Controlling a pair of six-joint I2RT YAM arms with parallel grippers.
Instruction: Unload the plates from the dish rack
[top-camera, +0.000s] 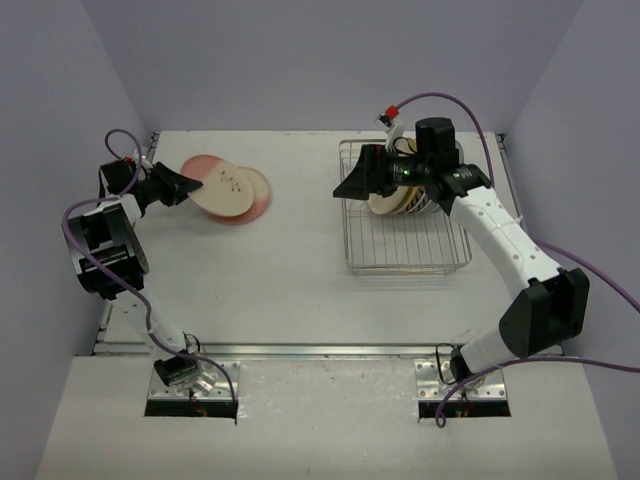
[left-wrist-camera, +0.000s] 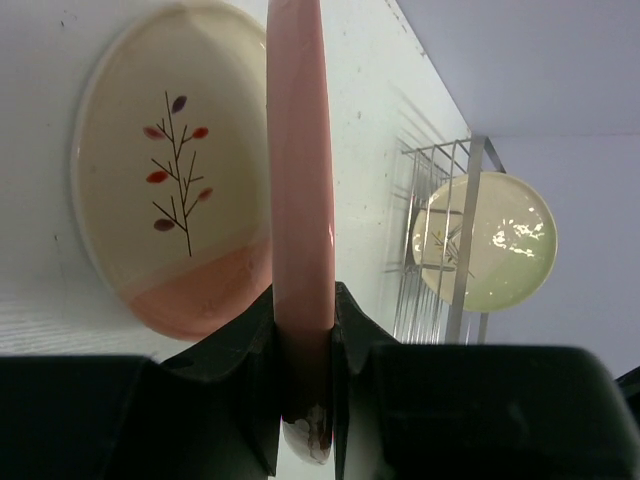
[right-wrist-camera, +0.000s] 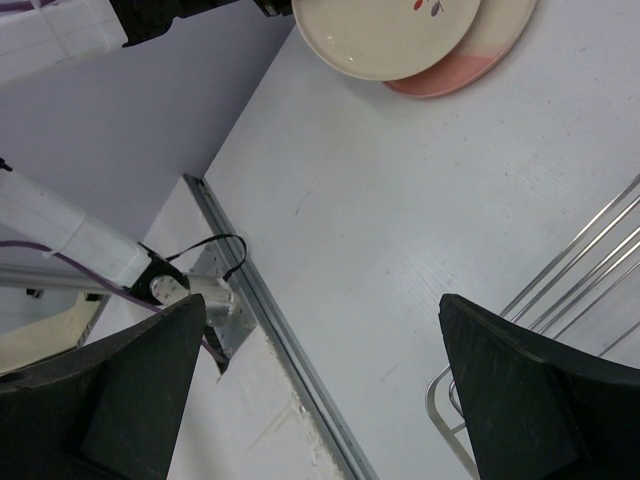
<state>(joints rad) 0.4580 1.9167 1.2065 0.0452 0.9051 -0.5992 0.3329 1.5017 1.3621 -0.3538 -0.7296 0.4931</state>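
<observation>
Pale lilac walls close in a white desk (top-camera: 300, 290) on three sides, with a metal strip running along its near edge. Toward the far left corner, close to the wall, the left claw (top-camera: 188, 185) is clenched on the rim of a cream and pink plate (top-camera: 218, 185). The left wrist view shows this plate edge-on between the jaws (left-wrist-camera: 300, 200). It overlaps a second plate (top-camera: 262, 200), which lies flat on the desk and carries a twig pattern and a pink segment (left-wrist-camera: 170, 180).

A wide bare stretch of desk separates these plates from the dish rack (top-camera: 400, 262), which sits far right, its right side near the desk's edge. Several plates (top-camera: 395, 203) stand upright at the rack's far end, partly hidden by the right arm. The right claw (top-camera: 350, 187) hangs at the rack's left edge, released, its fingers (right-wrist-camera: 110, 400) spread wide above bare desk and the rack's corner wires.
</observation>
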